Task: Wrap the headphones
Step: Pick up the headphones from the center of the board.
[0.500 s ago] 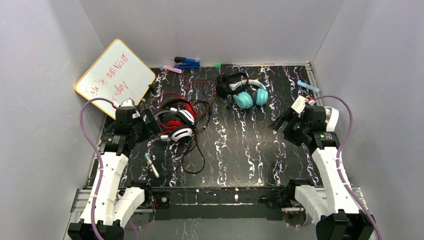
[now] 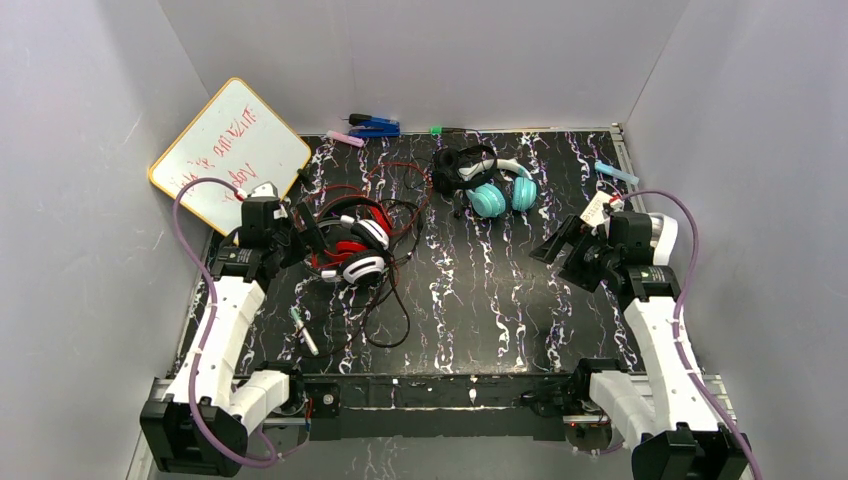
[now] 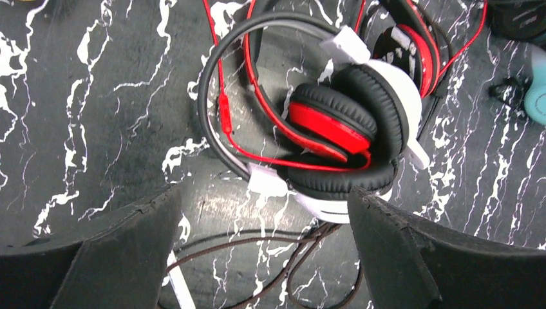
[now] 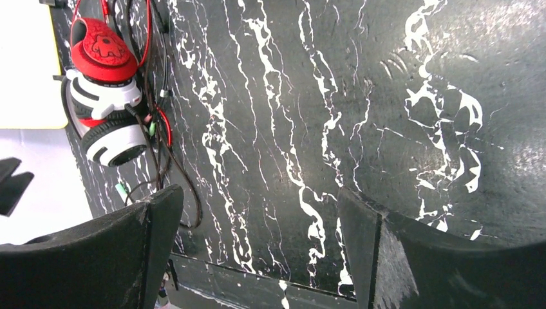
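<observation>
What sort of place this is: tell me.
Probably a lab's robot test booth: plain grey walls box in a marbled black table, left arm and right arm bolted at its near edge, a scribbled whiteboard propped far left.

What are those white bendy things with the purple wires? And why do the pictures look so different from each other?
Those are two robot arms, bolted to the near edge of a dark marbled table. Each arm ends in a gripper, which is like two fingers that pinch.

One picture comes from a camera high above, looking down at everything. The other two come from little cameras on the wrists, so you see each arm's own dark fingers at the bottom.

The left gripper hangs open just over a tangle. In it are red headphones and white-and-black headphones, with their cords looped around. The right gripper is open too, over bare table. Neither one holds anything.

Further back lie teal headphones and small black headphones. A whiteboard sits at the left.
</observation>
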### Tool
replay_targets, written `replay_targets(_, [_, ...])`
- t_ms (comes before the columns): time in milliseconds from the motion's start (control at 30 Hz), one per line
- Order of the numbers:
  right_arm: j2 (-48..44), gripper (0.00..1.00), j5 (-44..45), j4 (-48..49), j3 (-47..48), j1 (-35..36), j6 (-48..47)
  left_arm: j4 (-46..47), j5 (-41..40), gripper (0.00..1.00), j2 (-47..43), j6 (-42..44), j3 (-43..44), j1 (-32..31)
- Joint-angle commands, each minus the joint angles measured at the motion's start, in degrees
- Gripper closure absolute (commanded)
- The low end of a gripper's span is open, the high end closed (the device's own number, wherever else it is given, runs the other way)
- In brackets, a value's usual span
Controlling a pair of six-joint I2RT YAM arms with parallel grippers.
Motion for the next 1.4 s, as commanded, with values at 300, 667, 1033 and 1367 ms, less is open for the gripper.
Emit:
replay_targets(300, [-3.0, 0.04, -5.7, 2.7, -2.0, 1.0, -1.9, 14.7, -9.3, 0.18, 4.3, -2.8, -6.1, 0.1])
replay_targets(667, [-1.7, 0.04, -4.7, 1.4, 1.0, 3.2, -3.1, 19.2, -10.8, 0.20, 12.6, -5.0, -8.4, 2.0])
replay_targets(1033, [-1.6, 0.04, -3.9, 1.4, 0.9, 3.8, -3.1, 16.1, -1.6, 0.37, 27.5, -4.6, -3.2, 8.4])
replay_targets(1367, [-0.6, 0.04, -4.3, 0.2, 2.9, 3.8, -3.0, 11.3, -3.7, 1.00, 26.4, -1.8, 0.2, 8.7])
